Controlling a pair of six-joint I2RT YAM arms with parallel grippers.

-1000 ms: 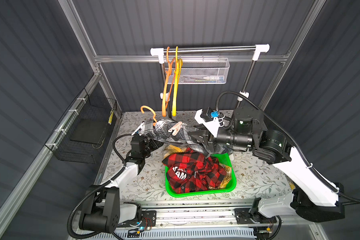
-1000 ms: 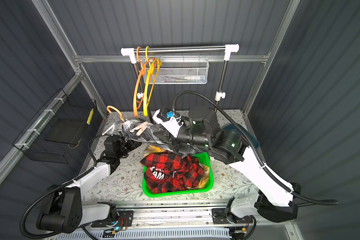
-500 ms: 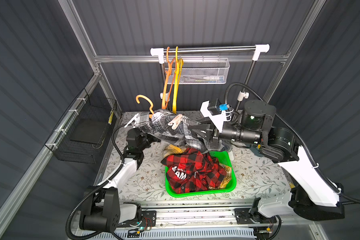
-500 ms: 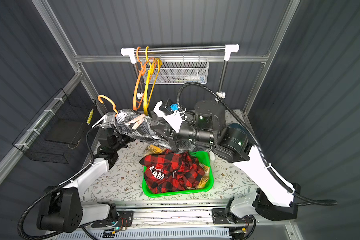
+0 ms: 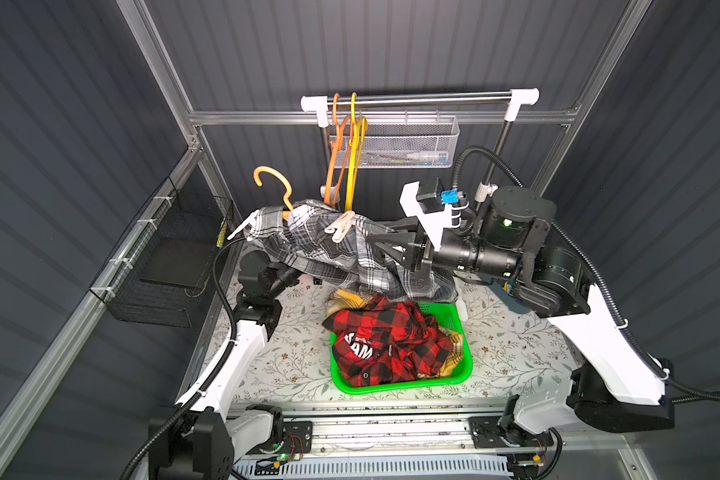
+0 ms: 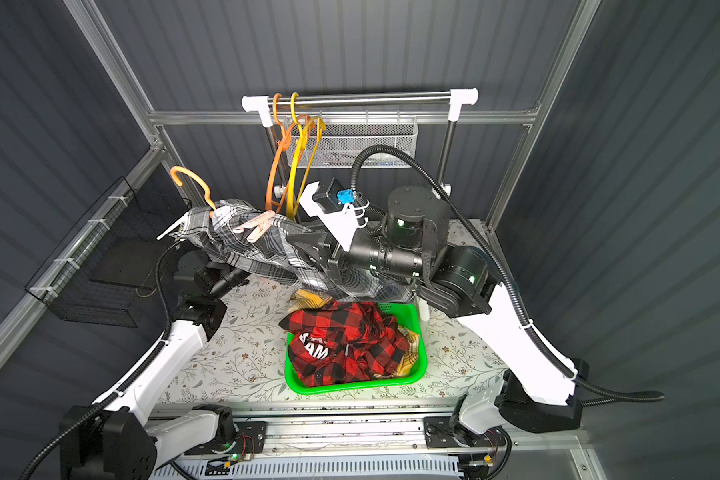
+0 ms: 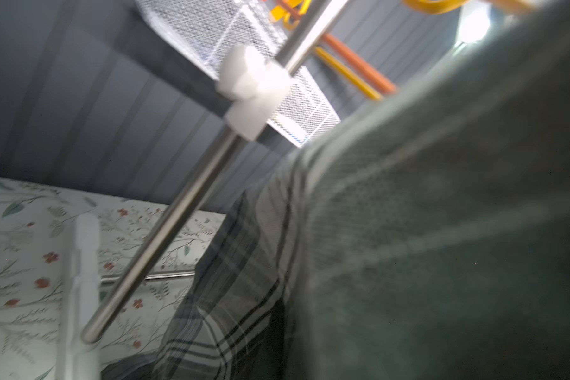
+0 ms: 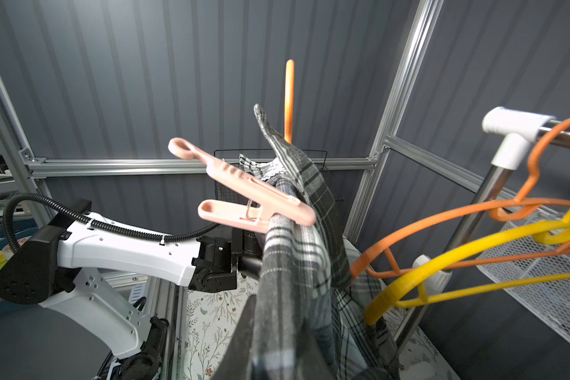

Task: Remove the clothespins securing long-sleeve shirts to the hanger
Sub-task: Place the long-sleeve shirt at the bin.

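Now: grey plaid shirt (image 5: 308, 245) up in air, stretched sideways on orange hanger (image 5: 273, 183). My right gripper (image 5: 377, 245) clamped tight on shirt's end away from hanger hook, cloth bunched between fingers. 1 salmon-pink clothespin (image 8: 244, 200) clipped on shirt's top edge, between that grip and hook, handles sticking up. My left gripper (image 6: 233, 279) under shirt's collar end, closed; tips hidden by cloth, cannot tell if anything caught. Below shirt: green basket (image 5: 464, 365) holding red-check shirt (image 5: 383, 345), yellow shirt (image 5: 346, 298).

The plaid shirt (image 5: 329, 257) is patterned in grey, black and white; the clothespin (image 5: 341, 227) is coloured salmon-pink; the check shirt (image 5: 391, 340), red-and-black; the basket (image 5: 466, 361), green.
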